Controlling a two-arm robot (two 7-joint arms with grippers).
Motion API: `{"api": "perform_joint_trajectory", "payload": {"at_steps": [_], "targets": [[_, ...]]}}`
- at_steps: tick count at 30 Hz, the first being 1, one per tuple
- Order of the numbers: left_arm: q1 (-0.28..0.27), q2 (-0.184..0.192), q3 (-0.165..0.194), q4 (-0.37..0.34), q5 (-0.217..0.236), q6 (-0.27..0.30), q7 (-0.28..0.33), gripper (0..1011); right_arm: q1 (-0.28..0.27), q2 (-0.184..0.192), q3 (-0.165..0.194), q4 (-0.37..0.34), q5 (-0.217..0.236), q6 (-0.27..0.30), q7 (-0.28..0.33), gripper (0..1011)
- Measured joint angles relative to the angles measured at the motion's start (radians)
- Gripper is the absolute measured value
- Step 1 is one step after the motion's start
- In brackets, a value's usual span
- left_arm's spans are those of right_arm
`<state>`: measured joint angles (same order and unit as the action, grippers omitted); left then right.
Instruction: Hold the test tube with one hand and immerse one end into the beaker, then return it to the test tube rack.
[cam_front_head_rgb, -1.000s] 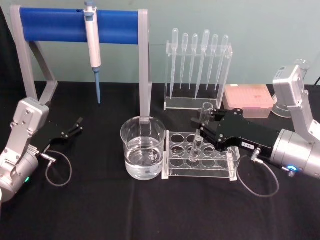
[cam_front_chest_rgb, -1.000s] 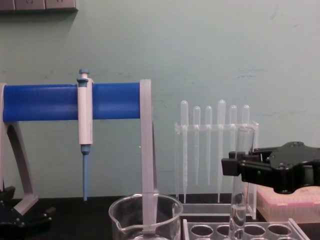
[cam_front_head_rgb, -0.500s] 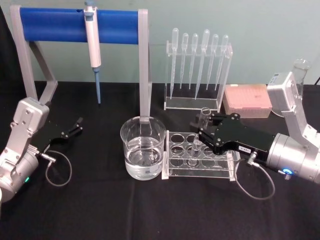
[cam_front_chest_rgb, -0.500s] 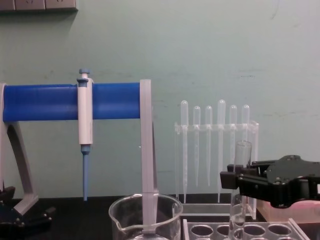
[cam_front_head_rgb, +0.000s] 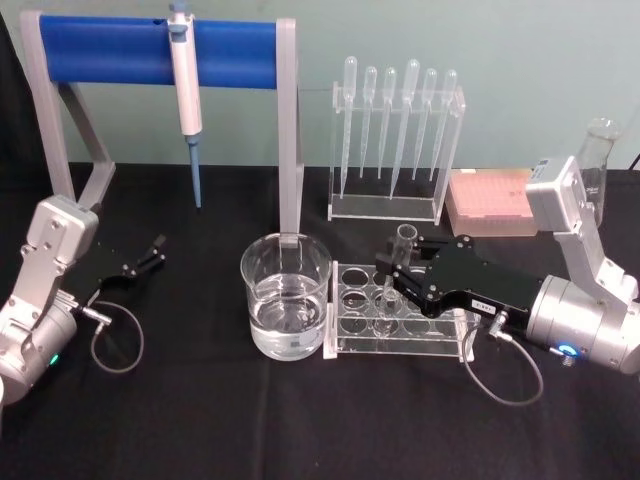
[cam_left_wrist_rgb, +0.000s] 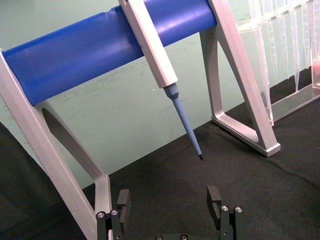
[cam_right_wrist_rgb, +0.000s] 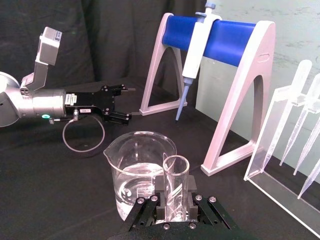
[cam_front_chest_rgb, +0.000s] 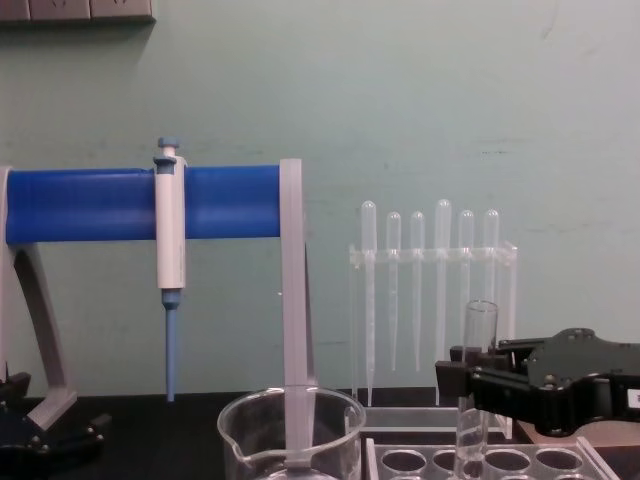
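Right gripper (cam_front_head_rgb: 392, 268): fingers clenched on the test tube (cam_front_head_rgb: 398, 268), held upright with its lower end inside the clear tube rack (cam_front_head_rgb: 400, 342). Beaker (cam_front_head_rgb: 286, 297): holding water, stood on the counter (cam_front_head_rgb: 200, 400) just left of the rack. Left gripper (cam_front_head_rgb: 155, 249): fingers released, parked at far left.

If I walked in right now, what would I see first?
Probably the right gripper, pinching a clear test tube upright over the clear rack in the middle of the black table. Just left of the rack stands a wide beaker with water in it, and behind that a big blue bar holds a white pipettor.
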<state>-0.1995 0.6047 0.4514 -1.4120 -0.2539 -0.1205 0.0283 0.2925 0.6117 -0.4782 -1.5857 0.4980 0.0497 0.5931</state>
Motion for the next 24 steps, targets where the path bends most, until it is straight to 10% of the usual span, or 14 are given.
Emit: {"api": "perform_joint_trajectory", "payload": {"at_steps": [14, 24], "targets": [[0.0, 0.0, 0.0, 0.0, 0.0, 0.0, 0.0, 1000, 0.001, 0.002, 0.001, -0.002, 0.0, 0.0, 0.0, 242], [0.0, 0.0, 0.0, 0.0, 0.0, 0.0, 0.0, 1000, 0.001, 0.003, 0.001, -0.003, 0.0, 0.0, -0.001, 507]]}}
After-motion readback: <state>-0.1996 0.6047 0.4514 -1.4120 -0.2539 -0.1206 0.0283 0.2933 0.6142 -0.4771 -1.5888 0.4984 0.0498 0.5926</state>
